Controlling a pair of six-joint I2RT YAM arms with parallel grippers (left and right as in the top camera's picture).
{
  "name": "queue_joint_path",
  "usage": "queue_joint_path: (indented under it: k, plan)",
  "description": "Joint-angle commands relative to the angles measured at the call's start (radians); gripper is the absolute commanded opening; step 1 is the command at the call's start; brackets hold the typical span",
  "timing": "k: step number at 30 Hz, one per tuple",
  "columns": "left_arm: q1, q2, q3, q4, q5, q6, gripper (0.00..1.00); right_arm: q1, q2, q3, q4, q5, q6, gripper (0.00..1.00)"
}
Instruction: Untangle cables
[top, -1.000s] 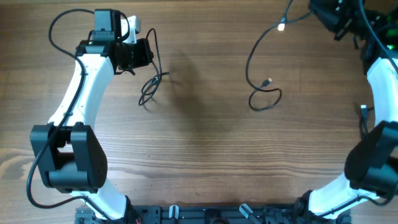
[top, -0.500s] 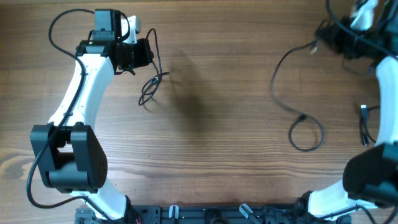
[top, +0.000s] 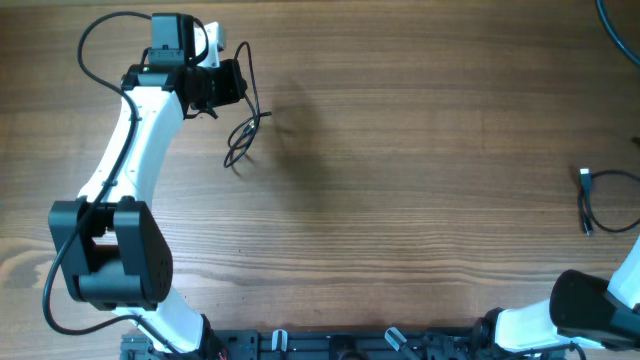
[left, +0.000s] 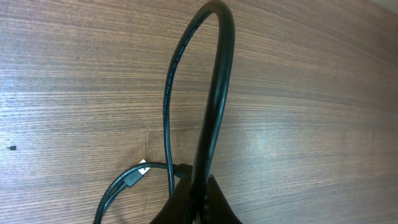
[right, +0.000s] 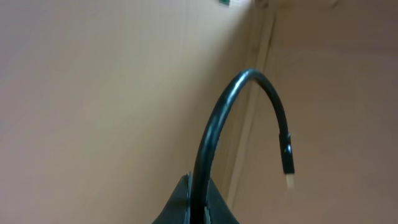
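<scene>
My left gripper (top: 236, 87) is at the table's upper left, shut on a black cable (top: 240, 140). That cable arcs over the gripper and falls into a small loose loop on the wood. In the left wrist view the gripper (left: 199, 202) pinches the thick strand (left: 214, 93), and a plug end (left: 134, 178) lies beside it. My right gripper (right: 198, 208) is shut on another cable (right: 214, 124), which curves up to a free plug (right: 288, 167) against a beige wall. This gripper is outside the overhead view. A third cable (top: 586, 205) lies at the right edge.
A thin black strand (top: 610, 22) crosses the top right corner of the overhead view. The right arm's lower part (top: 590, 310) shows at the bottom right. The left arm (top: 130, 150) runs along the table's left side.
The right arm has swung right and up out of the overhead view, carrying its cable off the table. The left arm and its cable have stayed put.
</scene>
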Motion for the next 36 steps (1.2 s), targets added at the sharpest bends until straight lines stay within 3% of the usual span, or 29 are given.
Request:
queue_joint_path:
  k: [1,6,9,13,17,18,21,22,24,27,29,32,34,36]
  plan:
    - [-0.002,-0.002,0.005,0.003,-0.005,-0.009,0.04,0.001,0.007,0.020,0.078,0.008,-0.009,0.04]
    - [-0.018,-0.002,0.005,0.004,-0.005,-0.009,0.04,-0.077,0.037,0.021,0.068,-0.005,-0.021,0.04]
    - [-0.027,-0.002,0.005,0.004,-0.005,-0.009,0.04,-0.154,0.086,0.021,0.044,-0.118,0.056,0.04]
    - [-0.038,-0.002,0.005,0.004,-0.005,-0.009,0.04,-0.215,0.213,0.020,0.074,-0.132,0.099,0.04]
    - [-0.040,-0.002,0.005,0.004,-0.005,-0.008,0.04,-0.228,0.336,0.019,-0.011,-0.132,0.119,0.04]
    - [-0.040,-0.002,0.005,0.003,-0.005,-0.009,0.04,-0.229,0.349,0.018,-0.033,-0.134,0.160,0.12]
    - [-0.040,-0.002,0.005,0.004,-0.005,-0.009,0.04,-0.228,0.348,0.018,-0.049,-0.225,0.181,0.90]
    - [-0.040,-0.002,0.005,0.004,-0.005,-0.009,0.04,-0.228,0.346,0.018,-0.064,-0.288,0.182,1.00]
    - [-0.040,-0.002,0.005,0.003,-0.005,-0.009,0.04,-0.228,0.344,0.018,-0.104,-0.554,0.174,1.00]
    - [-0.040,-0.002,0.005,0.004,-0.005,-0.008,0.04,-0.223,0.344,0.018,-0.087,-1.222,0.122,1.00]
    - [-0.040,-0.002,0.005,0.004,-0.005,-0.008,0.04,-0.200,0.332,0.018,-0.061,-1.435,0.123,1.00]
    - [-0.040,-0.002,0.005,0.004,-0.005,-0.008,0.04,-0.155,0.272,0.018,-0.076,-1.444,0.117,1.00]
    - [-0.040,-0.002,0.005,0.004,-0.005,-0.008,0.04,-0.111,0.210,0.018,-0.149,-1.423,0.031,1.00]
    - [-0.040,-0.002,0.005,0.003,-0.005,-0.008,0.04,-0.032,0.126,0.018,-0.319,-1.261,-0.135,1.00]
